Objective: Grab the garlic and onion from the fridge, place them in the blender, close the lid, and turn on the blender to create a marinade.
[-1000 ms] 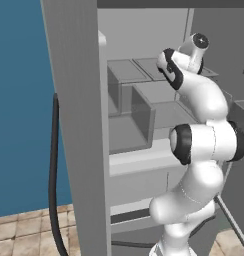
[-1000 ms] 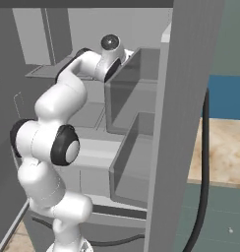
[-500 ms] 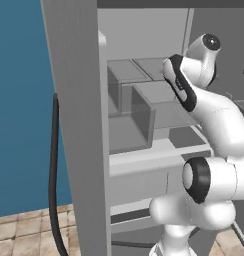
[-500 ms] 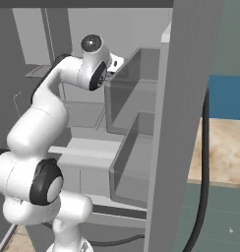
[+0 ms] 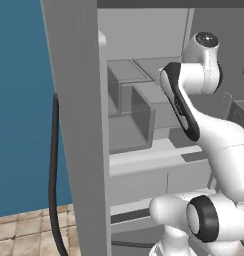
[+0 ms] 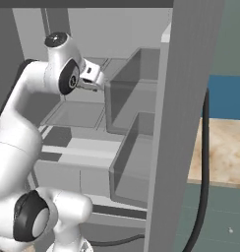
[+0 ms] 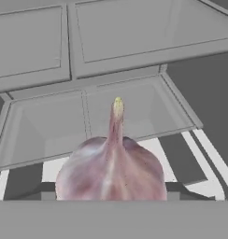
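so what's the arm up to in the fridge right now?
The arm is drawing back out of the open fridge, wrist up near the upper door bins. In the hand view a pinkish garlic bulb sits right at the gripper, stem pointing away, over the grey shelves. Looks held, but the fingertips are hidden, so the grip can't be confirmed.

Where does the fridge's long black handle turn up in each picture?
Left base view: handle at lower left, left of the grey fridge door.
Right base view: at right, right of that door.
Hand view: faces garlic and grey fridge compartments.
Shared landmark: the door.
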Tool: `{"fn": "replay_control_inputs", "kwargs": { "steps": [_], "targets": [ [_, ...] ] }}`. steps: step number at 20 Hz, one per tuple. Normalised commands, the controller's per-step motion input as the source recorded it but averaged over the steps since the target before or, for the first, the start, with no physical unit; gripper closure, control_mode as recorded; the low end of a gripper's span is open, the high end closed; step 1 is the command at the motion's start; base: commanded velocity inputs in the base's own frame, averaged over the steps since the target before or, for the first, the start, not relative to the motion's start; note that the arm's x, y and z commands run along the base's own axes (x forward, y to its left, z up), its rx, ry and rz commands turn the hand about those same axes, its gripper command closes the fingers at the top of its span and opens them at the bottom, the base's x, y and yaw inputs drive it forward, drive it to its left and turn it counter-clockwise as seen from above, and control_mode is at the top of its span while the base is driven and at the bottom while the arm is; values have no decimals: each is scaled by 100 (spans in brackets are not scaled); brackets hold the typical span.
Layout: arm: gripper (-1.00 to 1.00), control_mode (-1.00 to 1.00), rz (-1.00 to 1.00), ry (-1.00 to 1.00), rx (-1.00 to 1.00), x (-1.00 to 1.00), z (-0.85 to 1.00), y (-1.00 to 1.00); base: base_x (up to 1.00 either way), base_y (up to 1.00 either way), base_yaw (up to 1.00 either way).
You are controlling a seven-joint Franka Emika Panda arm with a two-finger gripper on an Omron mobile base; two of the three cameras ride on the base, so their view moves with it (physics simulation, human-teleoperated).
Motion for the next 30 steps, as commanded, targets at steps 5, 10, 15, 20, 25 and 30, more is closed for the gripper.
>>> {"fn": "replay_control_inputs", "kwargs": {
  "steps": [5, 10, 15, 20, 25, 30],
  "targets": [
    [100, -100, -2, 11, 0, -98, -24, 29, 0, 0, 0],
    [100, -100, 0, 0, 4, -100, -1, 7, 0, 0, 0],
    [100, -100, 0, 0, 4, -100, -2, 8, 0, 0, 0],
    [100, -100, -4, 0, 2, -100, -8, 27, 0, 0, 0],
    [100, -100, -2, 0, 2, -100, 0, 15, 0, 0, 0],
    [100, 100, 0, 0, 2, -60, -14, 0, -40, 1, -1]
  ]
}}
